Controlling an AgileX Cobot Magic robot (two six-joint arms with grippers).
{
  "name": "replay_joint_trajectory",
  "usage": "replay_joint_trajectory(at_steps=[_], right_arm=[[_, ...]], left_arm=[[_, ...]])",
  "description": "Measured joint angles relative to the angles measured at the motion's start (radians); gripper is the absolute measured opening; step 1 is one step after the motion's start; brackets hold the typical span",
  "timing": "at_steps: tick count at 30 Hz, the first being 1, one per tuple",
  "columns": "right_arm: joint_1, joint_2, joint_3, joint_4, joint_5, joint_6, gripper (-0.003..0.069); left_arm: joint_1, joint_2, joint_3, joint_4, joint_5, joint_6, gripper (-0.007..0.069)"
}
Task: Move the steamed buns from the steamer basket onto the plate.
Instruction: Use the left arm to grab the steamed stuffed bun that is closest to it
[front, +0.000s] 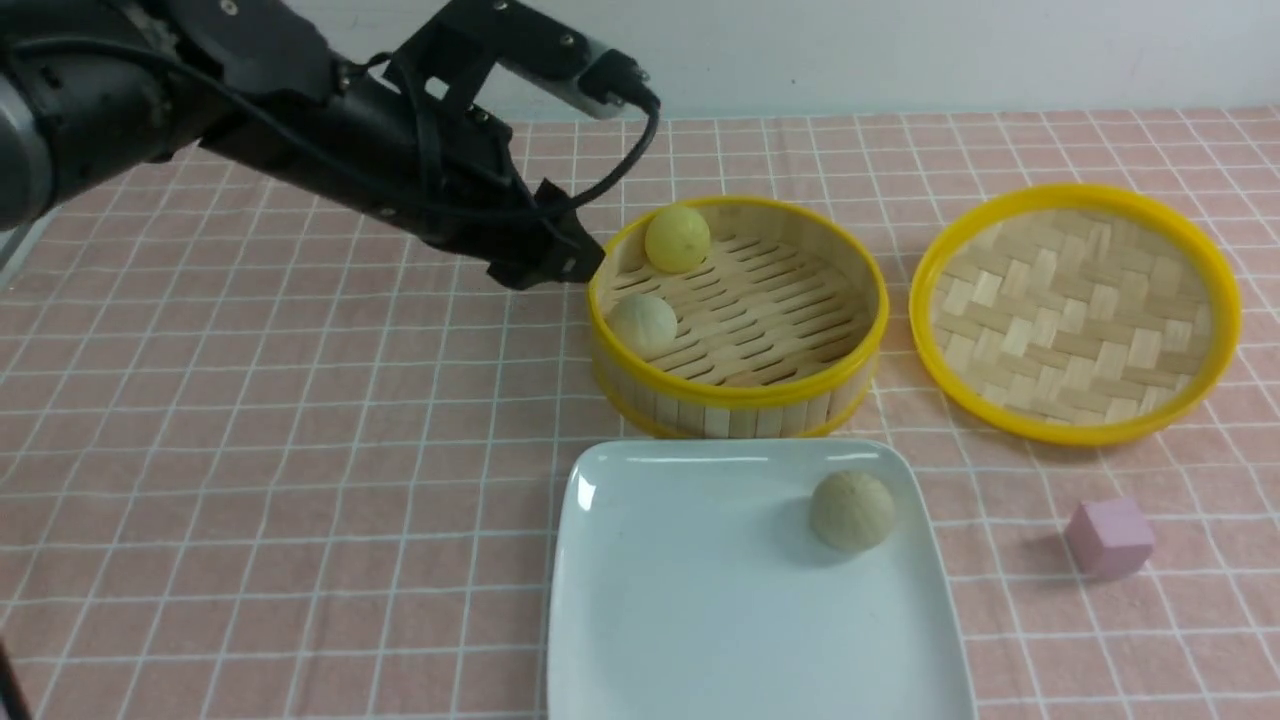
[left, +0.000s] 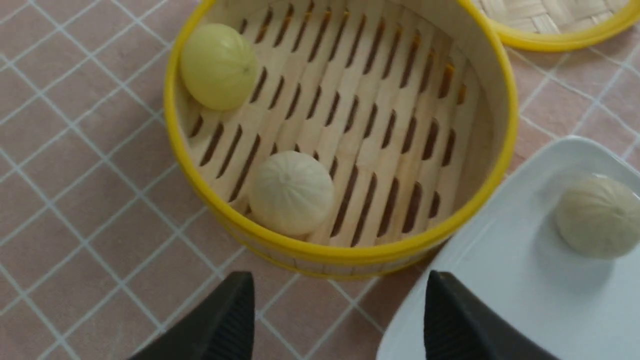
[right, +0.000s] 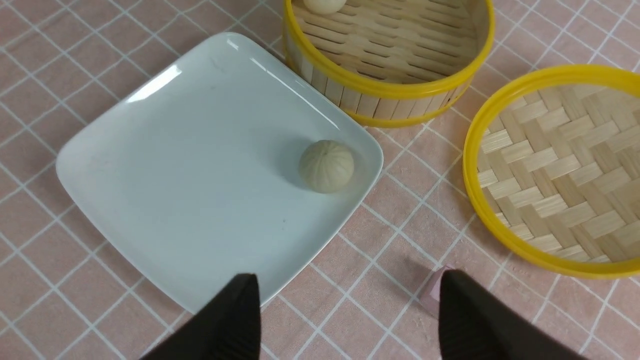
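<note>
Steamed buns, three. Pale yellow bun (front: 677, 238) and first beige bun (front: 643, 325) lie in the steamer basket (front: 740, 397), both against its left wall and apart from each other. Second beige bun (front: 852, 511) sits on the plate (front: 690, 610), near its far right corner. Plate is just in front of the basket, and the woven lid (front: 1075, 433) lies to the basket's right. Pink cube (front: 1110, 538) sits in front of the lid on the checked tablecloth (front: 250, 450). Left gripper (left: 339, 280): jaws spread, empty, just left of the basket rim. Right gripper (right: 348, 277): jaws spread, empty, held back from the plate and cube.
</note>
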Motion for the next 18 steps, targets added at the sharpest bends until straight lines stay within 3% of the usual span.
replay_joint_trajectory(at_steps=[3,8,18], right_arm=[[0.0,0.0,0.0,0.0,0.0,0.0,0.0477],[0.0,0.0,0.0,0.0,0.0,0.0,0.0477],[0.0,0.0,0.0,0.0,0.005,0.0,0.0477]], left_arm=[[-0.002,0.069,-0.073,0.078,0.019,-0.103,0.0463],[-0.002,0.185,-0.19,0.169,0.09,-0.179,0.0463],[-0.069,0.332,-0.338,0.192,0.127,-0.142,0.0463]])
